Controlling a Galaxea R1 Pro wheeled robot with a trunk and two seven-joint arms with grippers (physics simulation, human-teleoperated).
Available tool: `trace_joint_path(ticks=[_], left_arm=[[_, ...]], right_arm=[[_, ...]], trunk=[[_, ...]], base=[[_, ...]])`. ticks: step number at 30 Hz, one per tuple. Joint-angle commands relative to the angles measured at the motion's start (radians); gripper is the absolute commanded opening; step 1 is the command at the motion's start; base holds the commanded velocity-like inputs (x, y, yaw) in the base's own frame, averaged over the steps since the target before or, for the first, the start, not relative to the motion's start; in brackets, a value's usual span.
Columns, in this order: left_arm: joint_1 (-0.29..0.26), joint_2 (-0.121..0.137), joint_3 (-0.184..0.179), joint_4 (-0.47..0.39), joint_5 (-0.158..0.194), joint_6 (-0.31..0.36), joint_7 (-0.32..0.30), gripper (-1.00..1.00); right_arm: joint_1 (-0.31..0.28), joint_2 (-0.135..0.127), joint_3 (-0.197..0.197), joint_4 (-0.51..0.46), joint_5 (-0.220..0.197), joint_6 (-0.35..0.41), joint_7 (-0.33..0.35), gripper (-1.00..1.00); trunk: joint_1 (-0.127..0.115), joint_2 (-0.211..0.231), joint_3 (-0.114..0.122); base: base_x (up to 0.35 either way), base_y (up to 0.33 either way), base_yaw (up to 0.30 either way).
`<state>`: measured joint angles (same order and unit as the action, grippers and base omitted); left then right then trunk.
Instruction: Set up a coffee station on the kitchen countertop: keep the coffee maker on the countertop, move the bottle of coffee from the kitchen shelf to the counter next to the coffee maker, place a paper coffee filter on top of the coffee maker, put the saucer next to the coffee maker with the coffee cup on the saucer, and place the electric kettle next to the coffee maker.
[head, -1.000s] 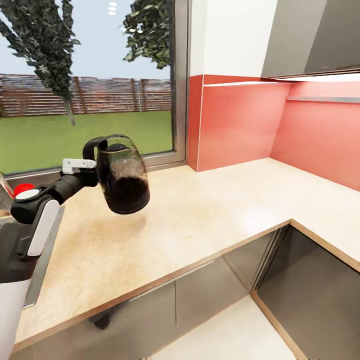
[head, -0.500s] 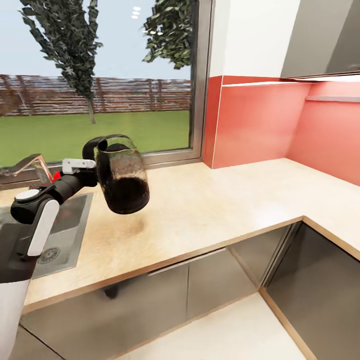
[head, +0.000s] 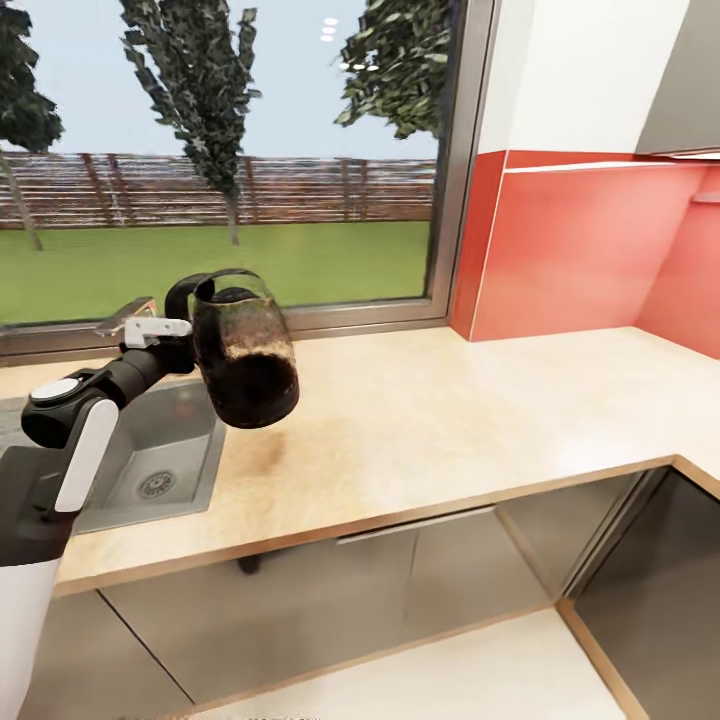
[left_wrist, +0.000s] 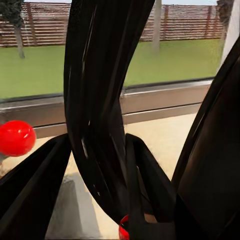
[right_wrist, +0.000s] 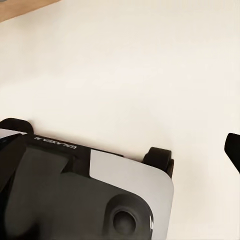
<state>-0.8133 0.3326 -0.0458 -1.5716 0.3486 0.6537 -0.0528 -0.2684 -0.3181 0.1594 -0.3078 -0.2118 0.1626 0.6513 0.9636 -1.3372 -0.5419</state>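
The electric kettle (head: 245, 350), rounded dark glass with a black handle, hangs tilted above the kitchen countertop (head: 450, 420). My left gripper (head: 183, 338) is shut on its handle. In the left wrist view the black handle (left_wrist: 97, 90) runs between my dark fingers (left_wrist: 30, 195), and the kettle's small red switch (left_wrist: 123, 229) peeks out below. The right wrist view looks down at pale floor and my own base (right_wrist: 75, 195). A dark tip (right_wrist: 233, 150) shows at that frame's edge.
A steel sink (head: 165, 450) is set in the countertop under my left arm, with a faucet (head: 125, 315) and a red knob (left_wrist: 16, 137) by the window. A red backsplash (head: 570, 250) closes the far right corner. Grey cabinet fronts (head: 400, 580) run below.
The camera has swung left, so the corner slid right and the sink came into view. The kettle stays held the same way in my left gripper.
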Motion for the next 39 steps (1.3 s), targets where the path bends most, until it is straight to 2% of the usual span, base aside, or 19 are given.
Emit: trace_joint_path(ticks=[1, 23, 31, 39], left_arm=[[-0.001, 0.000, 0.000, -0.001, 0.000, 0.004, -0.002, -1.00], [-0.001, 0.000, 0.000, -0.001, 0.000, 0.004, -0.002, -1.00], [-0.001, 0.000, 0.000, -0.001, 0.000, 0.004, -0.002, -1.00], [-0.001, 0.000, 0.000, -0.001, 0.000, 0.004, -0.002, -1.00]], right_arm=[[0.000, -0.001, 0.005, -0.002, -0.011, 0.009, 0.001, 1.00], [0.000, -0.001, 0.006, 0.006, -0.011, 0.010, 0.001, 1.00], [0.000, -0.001, 0.006, 0.010, -0.011, 0.009, 0.001, 1.00], [0.000, -0.001, 0.006, 0.011, -0.011, 0.009, 0.000, 1.00]], trunk=[[0.000, -0.001, -0.001], [0.000, -0.001, -0.001], [0.000, -0.001, -0.001], [0.000, -0.001, -0.001]], base=[[0.000, 0.000, 0.274], [-0.029, 0.057, 0.233], [-0.040, 0.202, 0.167], [-0.010, 0.045, 0.229]])
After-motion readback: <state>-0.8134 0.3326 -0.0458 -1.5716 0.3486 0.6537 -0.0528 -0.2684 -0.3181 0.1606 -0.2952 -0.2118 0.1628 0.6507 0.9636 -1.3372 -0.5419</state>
